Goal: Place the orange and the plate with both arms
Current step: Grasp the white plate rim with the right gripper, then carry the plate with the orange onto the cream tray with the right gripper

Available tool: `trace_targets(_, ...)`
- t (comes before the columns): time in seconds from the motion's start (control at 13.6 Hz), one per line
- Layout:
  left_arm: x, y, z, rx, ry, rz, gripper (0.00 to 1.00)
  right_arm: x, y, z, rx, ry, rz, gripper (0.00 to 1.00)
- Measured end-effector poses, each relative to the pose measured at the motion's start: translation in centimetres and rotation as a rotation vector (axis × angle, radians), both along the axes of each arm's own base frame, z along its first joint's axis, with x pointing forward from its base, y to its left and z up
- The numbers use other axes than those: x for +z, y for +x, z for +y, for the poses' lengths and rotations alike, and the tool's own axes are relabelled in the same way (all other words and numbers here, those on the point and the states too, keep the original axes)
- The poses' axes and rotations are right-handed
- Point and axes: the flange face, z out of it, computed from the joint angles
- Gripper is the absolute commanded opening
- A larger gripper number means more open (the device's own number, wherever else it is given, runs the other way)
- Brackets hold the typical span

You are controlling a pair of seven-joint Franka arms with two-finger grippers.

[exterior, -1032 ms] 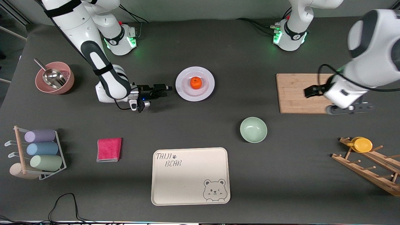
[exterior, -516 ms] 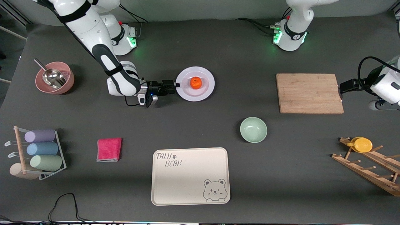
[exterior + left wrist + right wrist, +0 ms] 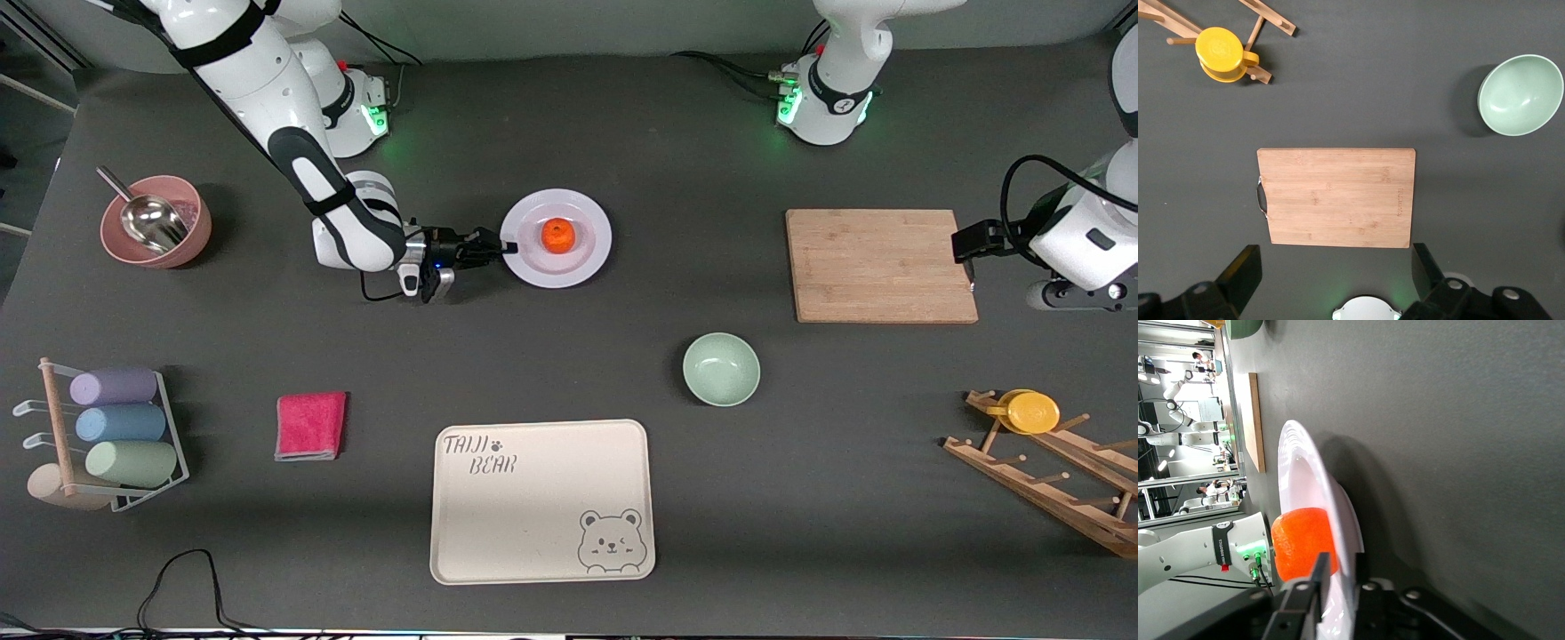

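The white plate [image 3: 556, 238] lies on the dark table midway between the two bases, with the orange [image 3: 557, 236] in its middle. My right gripper [image 3: 505, 247] is low at the plate's rim on the right arm's side, still closing on the rim with one finger above it and one below. In the right wrist view the plate [image 3: 1305, 487] stands edge-on between the fingers [image 3: 1319, 577], with the orange [image 3: 1301, 543] just past them. My left gripper [image 3: 1067, 295] hangs high over the left arm's end of the table, open and empty [image 3: 1331, 270].
A wooden cutting board [image 3: 880, 265] lies beside the left gripper. A green bowl [image 3: 721, 369] and a cream bear tray [image 3: 542, 500] lie nearer the camera. A pink bowl with scoop [image 3: 156, 220], red cloth [image 3: 310, 425], cup rack [image 3: 111, 436] and wooden rack with yellow cup [image 3: 1031, 412] sit around.
My right gripper moved in to the plate's rim and is closing on it. My left arm swung off the cutting board toward its end of the table.
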Motion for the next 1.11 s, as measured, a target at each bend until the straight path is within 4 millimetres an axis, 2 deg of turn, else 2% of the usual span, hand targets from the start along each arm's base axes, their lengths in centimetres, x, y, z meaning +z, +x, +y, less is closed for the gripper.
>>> trace_targets(0.29,0.4,-0.1,-0.6,-0.009,0.003,0.004,1.00,0.6,0.4,0.8,-0.007,0.030,0.001,0.00)
trace_targets(0.44,0.4,-0.1,-0.6,-0.009,0.003,0.005,1.00,1.2,1.4,1.3,-0.028,0.036,0.010,0.00)
trace_targets(0.66,0.4,-0.1,-0.5,-0.008,0.003,0.006,1.00,3.8,6.2,1.5,-0.089,0.009,0.012,0.00)
trace_targets(0.88,0.3,0.0,-0.2,-0.002,0.004,0.008,1.00,7.8,13.0,-0.2,-0.138,0.007,-0.009,0.00)
trace_targets(1.11,0.1,0.0,0.1,0.002,0.005,0.015,1.00,11.8,18.3,-2.0,-0.163,0.061,-0.027,0.00)
